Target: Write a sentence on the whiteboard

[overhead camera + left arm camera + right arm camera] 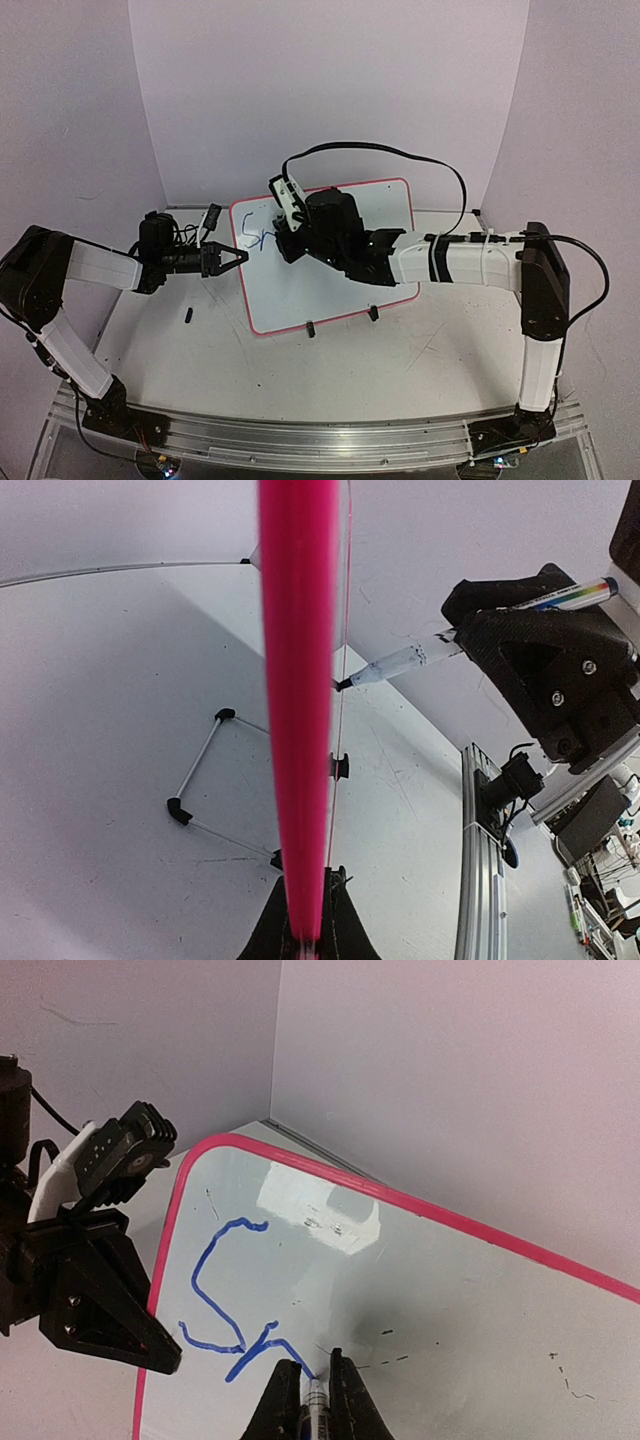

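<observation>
**One arm braces, the other writes**

The left gripper (226, 258) is clamped on the pink left edge of the whiteboard (295, 295), probably to steady it against pen pressure. The board stands tilted on its clip feet (311, 327) in the middle of the table (420, 370). It is glossy white, with a few blue strokes (215, 1280) at its upper left. The right gripper (315, 1380) pinches a marker (400, 663), whose tip meets the end of the strokes.

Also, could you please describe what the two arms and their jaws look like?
Both the left arm and right arm have white link shells between black joints. Their jaws are black and wedge-shaped. A black cable loops from the right wrist.
</observation>
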Controlling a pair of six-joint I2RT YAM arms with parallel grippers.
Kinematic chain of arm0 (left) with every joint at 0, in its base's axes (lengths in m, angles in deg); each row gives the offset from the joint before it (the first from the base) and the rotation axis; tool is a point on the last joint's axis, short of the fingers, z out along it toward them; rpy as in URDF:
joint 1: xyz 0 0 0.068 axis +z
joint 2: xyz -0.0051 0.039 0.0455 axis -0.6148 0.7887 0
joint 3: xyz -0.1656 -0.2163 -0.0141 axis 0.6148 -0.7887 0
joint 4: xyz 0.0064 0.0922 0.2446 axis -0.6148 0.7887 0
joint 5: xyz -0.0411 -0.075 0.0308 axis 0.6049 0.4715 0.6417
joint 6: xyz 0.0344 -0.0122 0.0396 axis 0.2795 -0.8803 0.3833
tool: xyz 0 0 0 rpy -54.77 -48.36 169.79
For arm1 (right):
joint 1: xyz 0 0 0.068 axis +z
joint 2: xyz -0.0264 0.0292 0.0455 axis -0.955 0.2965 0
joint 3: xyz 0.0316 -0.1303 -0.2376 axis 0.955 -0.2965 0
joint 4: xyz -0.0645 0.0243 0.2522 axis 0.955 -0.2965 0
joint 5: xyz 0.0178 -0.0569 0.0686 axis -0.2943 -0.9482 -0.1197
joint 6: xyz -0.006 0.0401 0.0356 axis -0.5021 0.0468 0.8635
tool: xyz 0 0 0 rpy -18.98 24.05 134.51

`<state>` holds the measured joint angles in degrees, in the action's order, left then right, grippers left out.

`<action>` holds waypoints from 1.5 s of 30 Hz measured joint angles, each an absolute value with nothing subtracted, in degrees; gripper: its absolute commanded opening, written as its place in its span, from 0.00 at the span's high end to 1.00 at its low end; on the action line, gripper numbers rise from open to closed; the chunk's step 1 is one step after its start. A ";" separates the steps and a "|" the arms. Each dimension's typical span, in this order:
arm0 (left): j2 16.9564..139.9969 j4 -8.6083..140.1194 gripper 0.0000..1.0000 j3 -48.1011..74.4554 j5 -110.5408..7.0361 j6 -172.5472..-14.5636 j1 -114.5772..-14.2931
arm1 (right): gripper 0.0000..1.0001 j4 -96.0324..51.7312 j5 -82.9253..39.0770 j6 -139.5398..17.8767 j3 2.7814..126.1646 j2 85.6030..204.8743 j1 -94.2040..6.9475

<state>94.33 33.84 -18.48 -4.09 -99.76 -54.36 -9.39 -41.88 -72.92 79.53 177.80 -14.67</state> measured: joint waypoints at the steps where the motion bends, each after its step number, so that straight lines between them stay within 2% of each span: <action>1: 94.33 33.84 1.00 -18.48 -4.09 -99.76 -54.36 | 1.00 -9.15 -41.88 -72.71 79.38 177.80 -14.67; 31: 94.33 33.82 1.00 -18.48 -4.03 -99.73 -54.36 | 1.00 -9.17 -41.16 -71.42 77.59 177.19 -14.43; 45: 94.33 33.77 1.00 -18.48 -3.76 -99.69 -54.36 | 1.00 -9.68 -43.39 -73.43 83.97 177.19 -15.00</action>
<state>94.33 33.77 -18.48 -3.76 -99.69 -54.36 -9.68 -43.39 -73.43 83.97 177.19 -15.00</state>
